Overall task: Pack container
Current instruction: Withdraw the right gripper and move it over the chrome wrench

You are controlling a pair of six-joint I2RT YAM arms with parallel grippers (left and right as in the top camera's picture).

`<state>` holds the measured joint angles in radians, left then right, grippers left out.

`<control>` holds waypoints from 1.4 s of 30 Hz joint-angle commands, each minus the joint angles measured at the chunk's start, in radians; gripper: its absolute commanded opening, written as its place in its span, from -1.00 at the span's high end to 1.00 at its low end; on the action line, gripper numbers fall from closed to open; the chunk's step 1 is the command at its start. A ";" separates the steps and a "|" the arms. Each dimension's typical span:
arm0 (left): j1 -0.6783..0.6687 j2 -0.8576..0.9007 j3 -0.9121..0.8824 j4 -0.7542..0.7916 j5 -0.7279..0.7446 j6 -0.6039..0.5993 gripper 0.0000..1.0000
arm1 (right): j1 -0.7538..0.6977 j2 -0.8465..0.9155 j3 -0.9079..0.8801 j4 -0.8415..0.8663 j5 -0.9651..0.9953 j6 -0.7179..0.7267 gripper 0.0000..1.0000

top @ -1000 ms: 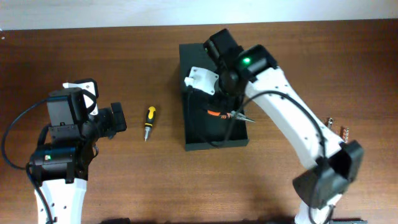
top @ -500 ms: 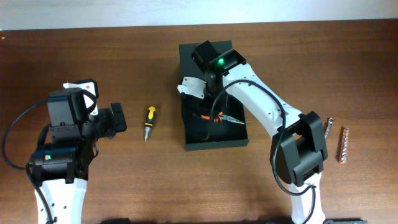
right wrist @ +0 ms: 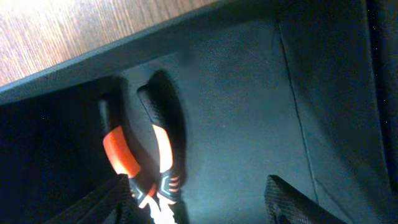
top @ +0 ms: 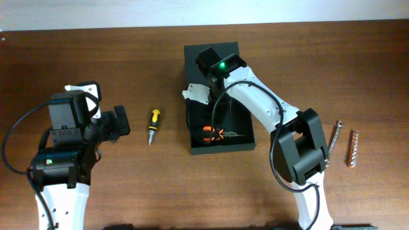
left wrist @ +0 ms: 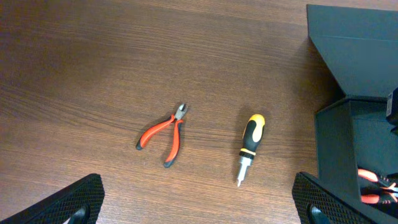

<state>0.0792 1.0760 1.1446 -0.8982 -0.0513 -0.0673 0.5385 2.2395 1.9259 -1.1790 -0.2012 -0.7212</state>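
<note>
Plainly, the wooden table [top: 332,57] is the biggest thing here. On it stands the container [top: 220,148], dark and unmarked, with its lid open. It sits directly beneath the jaws of the right gripper [right wrist: 198,186] and ahead and to the right of the jaws of the left gripper [top: 119,122].

The right arm reaches down into the box. Its jaws are spread wide and grip nothing. Just below and between them, the orange-handled pliers [right wrist: 134,155] lie flat on the box floor, so I judge that tool to be packed.

The left jaws are also spread wide and empty, held high over the table. This looks like a waiting pose that faces the tools not yet packed. Straight ahead of them lie the red pliers [left wrist: 165,134], and the screwdriver [left wrist: 250,146] lies just to the right, its tip pointing back toward the jaws. Both are well apart from the box and probably go in next.

No brand, label or writing can be read anywhere. The only mark is a green lamp [top: 222,64] glowing on each wrist.
</note>
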 commanded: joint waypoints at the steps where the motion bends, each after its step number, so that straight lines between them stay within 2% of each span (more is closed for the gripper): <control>1: 0.004 -0.005 0.018 -0.003 0.014 0.019 -0.99 | -0.010 -0.024 0.058 -0.031 -0.003 0.104 -0.44; 3: 0.004 -0.005 0.018 -0.003 0.014 0.019 -0.99 | -0.027 -0.045 0.146 -0.084 0.013 0.160 -0.45; 8: 0.004 -0.005 0.018 -0.003 0.014 0.019 -0.99 | -0.155 -0.103 0.467 -0.265 0.195 0.485 -0.49; 11: 0.004 -0.005 0.018 -0.003 0.014 0.019 -0.99 | -0.351 -0.152 0.663 -0.422 0.235 0.713 -0.60; 14: 0.004 -0.005 0.018 -0.003 0.014 0.019 -0.99 | -0.523 -0.192 0.721 -0.518 0.240 0.797 -0.63; 15: 0.004 -0.005 0.018 -0.001 0.014 0.019 -0.99 | -0.610 -0.221 0.708 -0.520 0.222 0.809 -0.64; 18: 0.004 -0.005 0.018 0.005 0.014 0.019 -0.99 | -0.734 -0.294 0.667 -0.520 0.201 0.809 -0.68; 21: 0.004 -0.005 0.018 0.005 0.014 0.019 -0.99 | -0.818 -0.416 0.557 -0.520 0.201 0.812 -0.69; 26: 0.004 -0.005 0.018 0.008 0.014 0.019 -0.99 | -0.906 -0.737 0.122 -0.520 0.202 0.812 -0.73; 27: 0.004 -0.005 0.018 0.008 0.014 0.019 -0.99 | -0.921 -0.812 0.007 -0.519 0.204 0.812 -0.98; 30: 0.004 -0.005 0.018 0.008 0.014 0.019 -0.99 | -0.956 -0.932 -0.241 -0.465 0.214 0.808 -0.98; 31: 0.004 -0.005 0.018 0.008 0.014 0.019 -0.99 | -0.975 -0.965 -0.358 -0.399 0.213 0.808 -0.98; 37: 0.004 -0.005 0.018 0.008 0.015 0.019 -0.99 | -0.991 -0.908 -0.642 -0.137 0.194 0.808 -0.98; 42: 0.004 -0.005 0.018 0.007 0.015 0.019 -0.99 | -0.990 -0.708 -0.668 -0.002 0.195 0.808 -0.98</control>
<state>0.0792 1.0752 1.1484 -0.8932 -0.0479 -0.0673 -0.4458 1.4464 1.2644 -1.2137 -0.0006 0.0814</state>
